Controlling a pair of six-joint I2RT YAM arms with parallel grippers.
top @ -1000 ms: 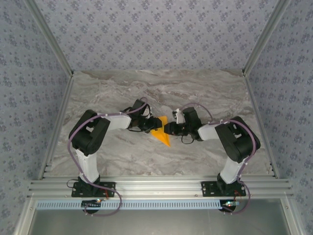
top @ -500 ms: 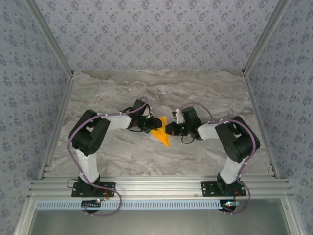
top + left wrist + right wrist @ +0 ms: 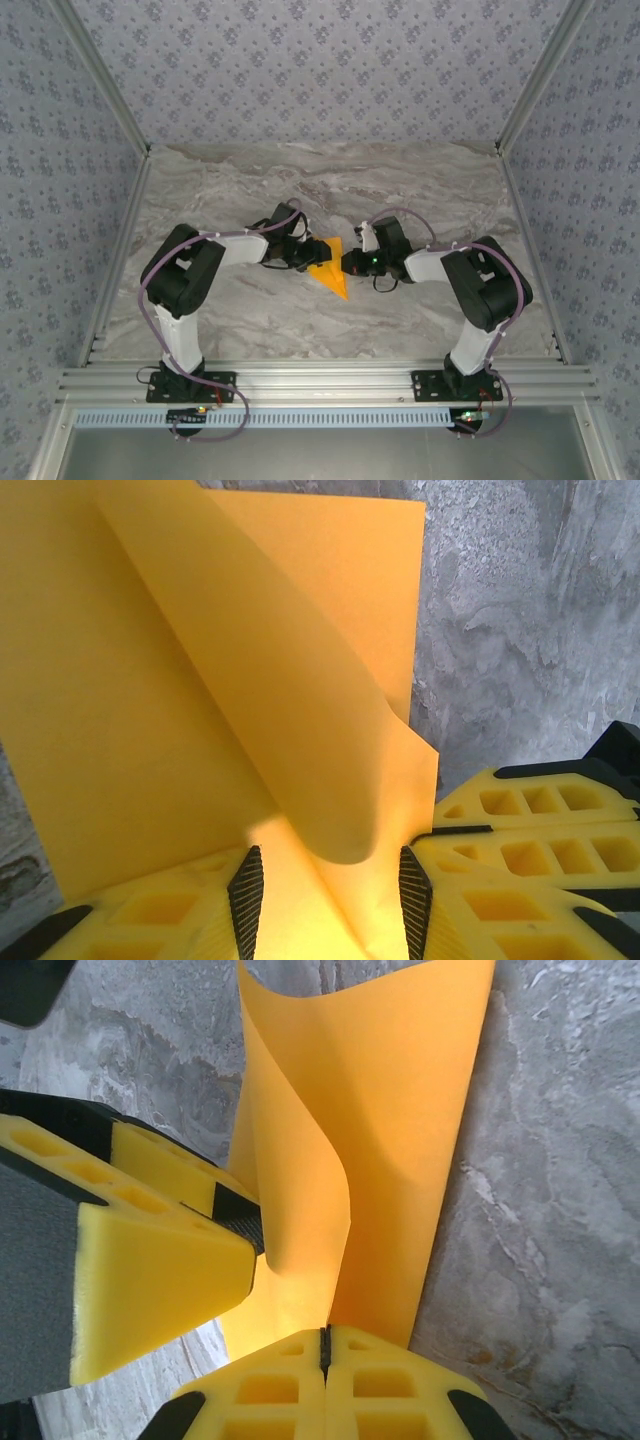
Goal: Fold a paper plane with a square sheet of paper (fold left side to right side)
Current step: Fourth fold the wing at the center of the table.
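— Middle of the table (image 3: pixel 420 190), centre of the top view: where's the sheet of paper (image 3: pixel 330 270)?
— Lying right there, one flap curling up. My right fingers (image 3: pixel 390 1385) are pinched closed on that flap's edge; my left fingers (image 3: pixel 160 920) stand partly apart, straddling the curl.

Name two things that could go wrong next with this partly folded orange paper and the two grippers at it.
1. The right gripper is shut on just the edge of the paper; a pull may slip it free or tear it.
2. The lifted flap curls loosely between the open jaws of the left gripper, uncreased, so it may spring back or crease crooked.
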